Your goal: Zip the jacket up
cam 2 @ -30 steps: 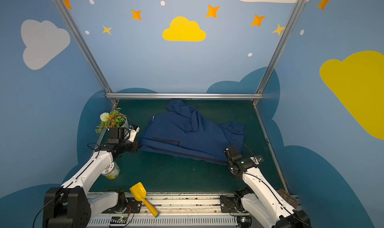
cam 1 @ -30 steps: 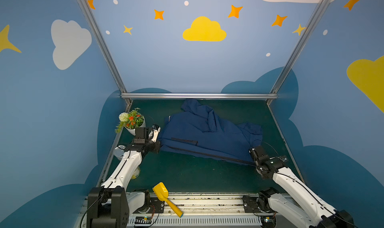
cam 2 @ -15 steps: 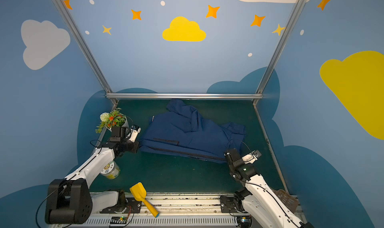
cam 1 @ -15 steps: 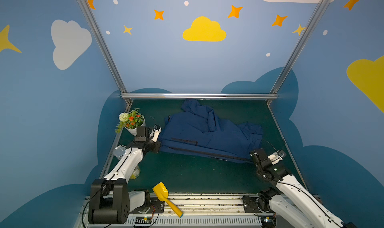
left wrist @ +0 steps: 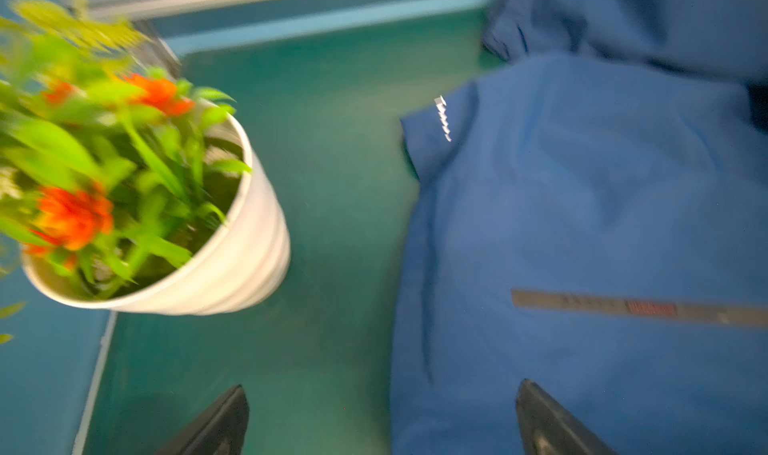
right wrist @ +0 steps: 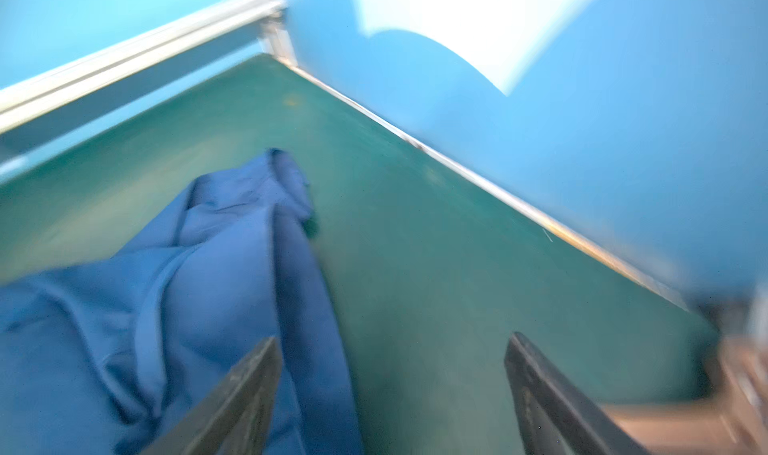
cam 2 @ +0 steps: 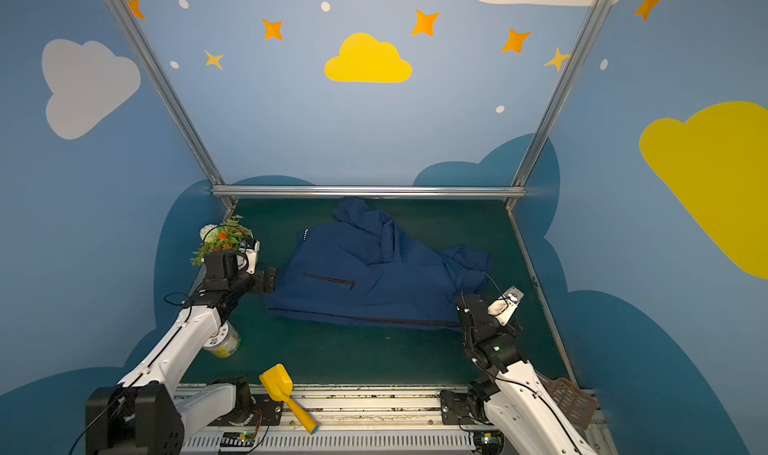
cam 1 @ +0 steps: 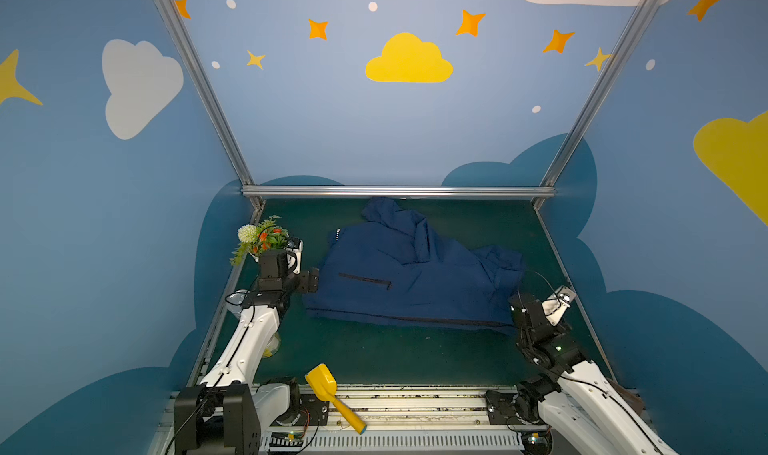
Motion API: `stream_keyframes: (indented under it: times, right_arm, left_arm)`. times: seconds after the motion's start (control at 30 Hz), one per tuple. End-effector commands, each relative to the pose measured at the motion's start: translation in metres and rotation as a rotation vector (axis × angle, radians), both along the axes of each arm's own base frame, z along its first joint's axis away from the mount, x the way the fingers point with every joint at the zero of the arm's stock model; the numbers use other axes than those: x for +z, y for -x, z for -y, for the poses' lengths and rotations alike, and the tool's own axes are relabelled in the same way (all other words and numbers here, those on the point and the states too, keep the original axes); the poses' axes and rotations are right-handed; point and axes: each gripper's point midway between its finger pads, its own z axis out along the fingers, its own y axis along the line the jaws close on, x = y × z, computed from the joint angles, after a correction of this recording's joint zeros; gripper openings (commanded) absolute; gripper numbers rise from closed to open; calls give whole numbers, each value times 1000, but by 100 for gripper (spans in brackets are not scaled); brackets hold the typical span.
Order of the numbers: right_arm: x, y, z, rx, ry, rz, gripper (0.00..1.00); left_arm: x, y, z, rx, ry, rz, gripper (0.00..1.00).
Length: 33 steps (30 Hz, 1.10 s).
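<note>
Now: big navy blue thin hooded jacket [cam 1: 407, 274] lies spread on middle of flat green worktop [cam 1: 374, 361]. Left tool [left wrist: 382, 386] spread wide at jacket's left edge, right tool [right wrist: 390, 338] spread wide at its right corner (both hold nothing). Zip pull too small to see. Best way, I think: one tool pins cloth, other pinches pull, slides straight along long dark front zipper [cam 1: 415, 318]. Open room in front. Round white flower pot [left wrist: 232, 257] near left tool; wall close on right.

The navy jacket [cam 1: 411, 278] lies crumpled on the green desk [cam 1: 395, 357], front zipper closed along its near edge.
</note>
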Motion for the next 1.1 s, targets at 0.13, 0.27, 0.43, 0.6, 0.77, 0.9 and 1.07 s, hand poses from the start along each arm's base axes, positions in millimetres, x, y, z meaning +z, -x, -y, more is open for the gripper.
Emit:
stream_keyframes:
  times: [0.13, 0.27, 0.43, 0.6, 0.77, 0.9, 1.07]
  right_arm:
    - [1, -70, -46, 342, 185, 24, 85]
    - [-14, -89, -53, 396, 216, 23, 86]
    - [-14, -115, -52, 425, 252, 85, 86]
    - [-21, -136, -49, 469, 216, 140, 87]
    - [-34, -141, -54, 524, 186, 131, 87]
    - [-45, -146, -48, 530, 154, 143, 87]
    - [-52, -157, -46, 542, 90, 59, 87]
  left_arm:
    - [14, -25, 1, 59, 108, 154, 99]
    - [6, -25, -1, 86, 128, 225, 100]
    - [1, -23, 4, 29, 102, 294, 100]
    - [-6, -25, -4, 81, 107, 319, 100]
    - [-20, -25, 5, 38, 141, 336, 100]
    - [-46, -20, 0, 68, 139, 389, 99]
    - [-60, -39, 12, -6, 141, 320, 99]
